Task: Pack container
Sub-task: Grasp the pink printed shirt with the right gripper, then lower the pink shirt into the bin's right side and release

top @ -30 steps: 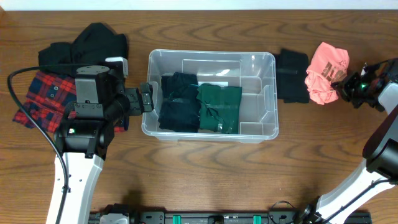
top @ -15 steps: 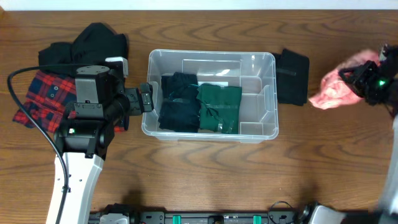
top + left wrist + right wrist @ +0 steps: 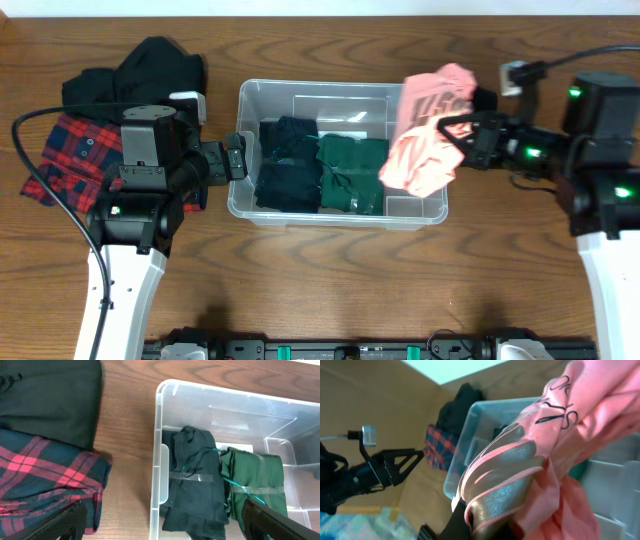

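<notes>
The clear plastic container (image 3: 420,100) sits mid-table and holds a folded black garment (image 3: 285,165) and a folded green garment (image 3: 352,172) side by side. It also shows in the left wrist view (image 3: 157,460), with the black garment (image 3: 197,485) and the green one (image 3: 257,482). My right gripper (image 3: 462,140) is shut on a pink garment (image 3: 425,140) and holds it in the air over the container's right end; the cloth fills the right wrist view (image 3: 560,450). My left gripper (image 3: 238,160) is open at the container's left wall, empty.
A black garment (image 3: 140,70) and a red plaid shirt (image 3: 60,160) lie left of the container. Another dark folded garment (image 3: 485,100) lies right of it, mostly hidden by the right arm.
My right gripper has lifted the pink garment off the table at the far right and carried it left, over the container's right end. The left arm has not moved.
</notes>
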You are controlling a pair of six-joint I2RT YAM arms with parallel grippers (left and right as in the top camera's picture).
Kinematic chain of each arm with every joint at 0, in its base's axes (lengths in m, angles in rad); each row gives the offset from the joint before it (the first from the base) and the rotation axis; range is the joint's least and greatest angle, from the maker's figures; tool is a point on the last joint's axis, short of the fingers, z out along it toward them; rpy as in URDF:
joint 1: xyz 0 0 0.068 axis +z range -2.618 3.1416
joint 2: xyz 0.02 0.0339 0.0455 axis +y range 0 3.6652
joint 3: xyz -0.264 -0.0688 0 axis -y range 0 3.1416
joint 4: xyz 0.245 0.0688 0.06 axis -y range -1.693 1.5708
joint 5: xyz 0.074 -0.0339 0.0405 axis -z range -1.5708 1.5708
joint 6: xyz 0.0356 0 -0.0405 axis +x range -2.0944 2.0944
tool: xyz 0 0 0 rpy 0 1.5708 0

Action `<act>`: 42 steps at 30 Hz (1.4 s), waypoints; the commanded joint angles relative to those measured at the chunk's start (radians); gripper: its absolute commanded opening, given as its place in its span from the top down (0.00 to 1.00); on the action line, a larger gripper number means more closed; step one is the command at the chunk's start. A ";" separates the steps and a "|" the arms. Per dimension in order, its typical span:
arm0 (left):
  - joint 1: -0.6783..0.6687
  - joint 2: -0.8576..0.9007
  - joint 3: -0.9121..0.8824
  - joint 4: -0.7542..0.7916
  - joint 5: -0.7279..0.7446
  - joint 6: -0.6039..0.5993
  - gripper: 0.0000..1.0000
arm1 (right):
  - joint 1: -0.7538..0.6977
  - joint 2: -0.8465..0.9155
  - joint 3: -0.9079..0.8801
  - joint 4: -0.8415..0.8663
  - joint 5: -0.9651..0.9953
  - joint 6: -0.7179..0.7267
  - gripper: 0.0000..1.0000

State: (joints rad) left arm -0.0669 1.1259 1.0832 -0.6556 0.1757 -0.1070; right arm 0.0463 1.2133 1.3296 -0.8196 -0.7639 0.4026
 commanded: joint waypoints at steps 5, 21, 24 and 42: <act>0.005 0.000 0.012 -0.003 -0.011 0.009 0.02 | 0.131 0.123 -0.098 0.218 0.015 0.100 0.99; 0.005 0.000 0.012 -0.003 -0.011 0.009 0.02 | 0.176 0.337 -0.253 0.269 0.319 0.063 0.95; 0.005 0.000 0.012 -0.003 -0.011 0.009 0.02 | 0.175 0.337 -0.253 0.237 0.327 -0.028 0.64; 0.005 0.000 0.012 -0.003 -0.011 0.009 0.02 | 0.225 0.121 -0.085 0.035 0.744 -0.037 0.57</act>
State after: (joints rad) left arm -0.0669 1.1259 1.0832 -0.6559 0.1757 -0.1070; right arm 0.2493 1.3464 1.2247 -0.7719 -0.1524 0.3733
